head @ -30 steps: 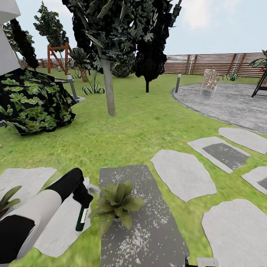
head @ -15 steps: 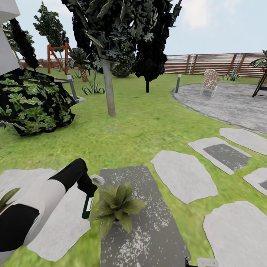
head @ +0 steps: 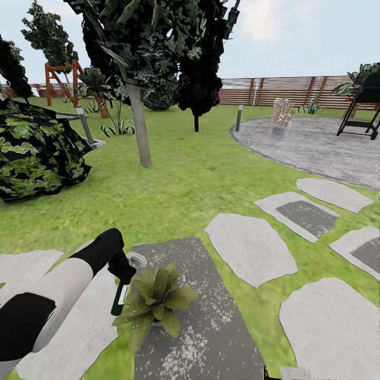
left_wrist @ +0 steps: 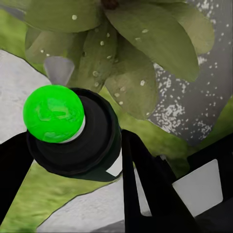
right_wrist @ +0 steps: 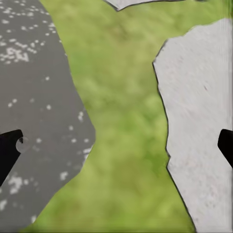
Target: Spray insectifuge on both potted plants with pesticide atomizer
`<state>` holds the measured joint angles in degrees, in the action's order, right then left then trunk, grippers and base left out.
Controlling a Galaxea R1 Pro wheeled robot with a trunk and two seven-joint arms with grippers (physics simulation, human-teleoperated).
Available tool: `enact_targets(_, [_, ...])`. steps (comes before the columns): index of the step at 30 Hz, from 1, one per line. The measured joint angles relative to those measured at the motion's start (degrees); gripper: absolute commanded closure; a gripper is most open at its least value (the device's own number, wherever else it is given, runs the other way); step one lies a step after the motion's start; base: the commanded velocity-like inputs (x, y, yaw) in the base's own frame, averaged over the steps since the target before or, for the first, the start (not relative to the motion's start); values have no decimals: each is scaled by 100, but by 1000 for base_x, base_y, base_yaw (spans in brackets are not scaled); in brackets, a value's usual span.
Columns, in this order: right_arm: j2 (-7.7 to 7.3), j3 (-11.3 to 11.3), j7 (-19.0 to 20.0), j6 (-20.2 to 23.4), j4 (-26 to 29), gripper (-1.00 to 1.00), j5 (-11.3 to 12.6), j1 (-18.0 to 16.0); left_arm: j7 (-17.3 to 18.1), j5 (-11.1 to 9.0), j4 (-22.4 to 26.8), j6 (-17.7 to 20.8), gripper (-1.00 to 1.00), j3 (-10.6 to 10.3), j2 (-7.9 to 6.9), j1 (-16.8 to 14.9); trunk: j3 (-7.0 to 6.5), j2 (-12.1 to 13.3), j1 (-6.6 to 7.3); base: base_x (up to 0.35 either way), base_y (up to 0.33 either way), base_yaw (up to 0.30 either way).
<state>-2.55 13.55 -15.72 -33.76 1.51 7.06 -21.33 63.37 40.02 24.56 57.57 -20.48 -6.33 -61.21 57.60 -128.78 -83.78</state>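
Where the left arm reaches in from the lower left of the head view, the spray bottle (head: 119, 298) hangs head-up in the left gripper (head: 124, 272), its dark green body pointing down and its whitish trigger head (head: 136, 259) poking out just above the black fingers; most of its neck is hidden inside the grip. A white label strip runs down its side, too small to read any writing on it. In the left wrist view the bottle (left_wrist: 73, 141) is seen end-on as a dark round shape clamped between black fingers (left_wrist: 145, 187), with a bright green ball covering part of it and a pale cone-shaped nozzle beyond. The bottle sits just beside the potted plant (head: 157, 297), whose leaves (left_wrist: 126, 53) carry small white droplets; its pot is hidden under the rosette. The plant stands on a dark speckled stone (head: 198, 327) in the lower middle of the head view, with pale stepping stones (head: 249, 247) on the grass (head: 179, 190) around it. In the right wrist view the right gripper (right_wrist: 116, 150) is spread wide, only its two dark fingertips (right_wrist: 8, 148) showing at the frame edges, over grass between a dark stone and a pale one. A tree (head: 138, 121), a dark bush (head: 31, 153) cut off at the left edge, and a slatted fence (head: 285, 91) lie beyond.
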Motion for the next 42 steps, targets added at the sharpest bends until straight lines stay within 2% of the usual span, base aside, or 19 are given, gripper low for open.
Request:
enact_targets(15, [0,0,-2,0,-1,-100,0,0,135,55,-33,-21,100,1,-116,38,0,0,0,-72,0,-6])
enact_targets(21, [0,0,-2,0,-1,-100,0,0,142,83,-222,-40,100,-8,-433,48,0,0,0,0,0,0])
enact_targets(25, [0,0,-2,0,-1,-100,0,0,144,62,-248,-30,100,-2,-515,57,0,0,0,0,0,0])
enact_targets(31, [0,0,-2,0,-1,-100,0,0,138,55,-252,-103,100,-2,-565,335,0,0,0,0,0,0])
enact_targets(36, [1,3,-2,0,-1,-100,0,0,136,62,-247,-143,100,-3,-570,686,0,0,0,0,0,0])
enact_targets(42, [1,0,-2,1,0,-100,1,0,136,57,-254,-142,100,-2,-569,732,0,0,1,43,36,0])
